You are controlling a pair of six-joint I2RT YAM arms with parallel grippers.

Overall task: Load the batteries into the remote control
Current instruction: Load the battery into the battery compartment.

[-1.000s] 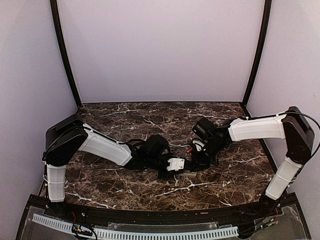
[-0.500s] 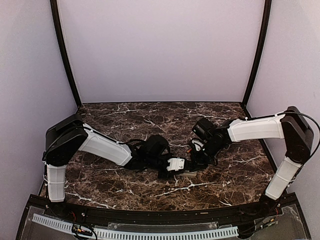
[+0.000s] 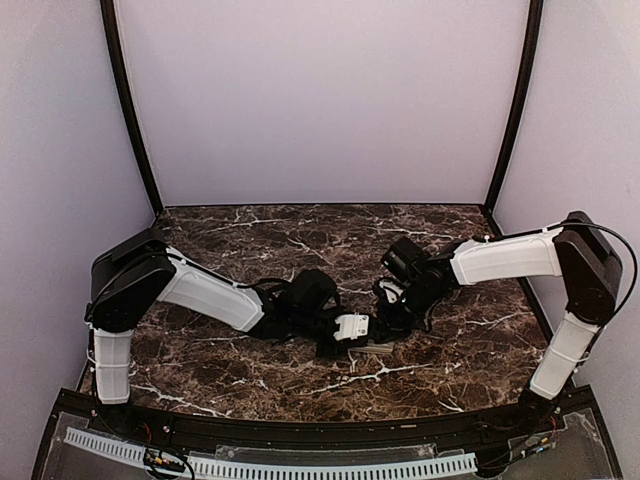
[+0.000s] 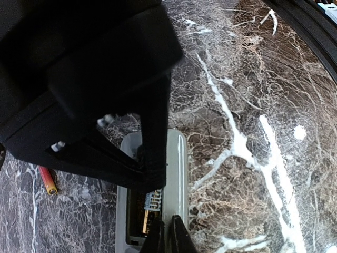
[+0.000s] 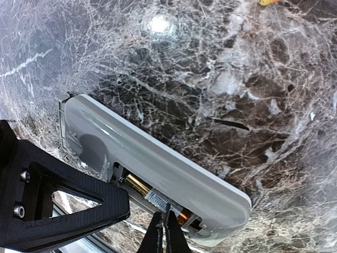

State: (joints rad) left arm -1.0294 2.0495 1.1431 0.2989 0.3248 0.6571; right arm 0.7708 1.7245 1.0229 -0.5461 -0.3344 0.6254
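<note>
The remote control lies grey back up on the marble, its battery recess open. In the left wrist view the remote control holds one battery in the recess. My left gripper is shut, its tips on the recess wall at the remote's near end. My right gripper is shut, its tips touching the battery in the recess of the remote control. A loose red battery lies on the table beside the remote. Both grippers meet over the remote in the top view, left gripper, right gripper.
The marble table is ringed by lilac walls and two black posts. A yellow object shows at the top edge of the right wrist view. The right gripper's black body fills the upper left of the left wrist view.
My right gripper has shifted slightly left, closer to the left gripper over the remote. The left arm and the remote have not moved.
</note>
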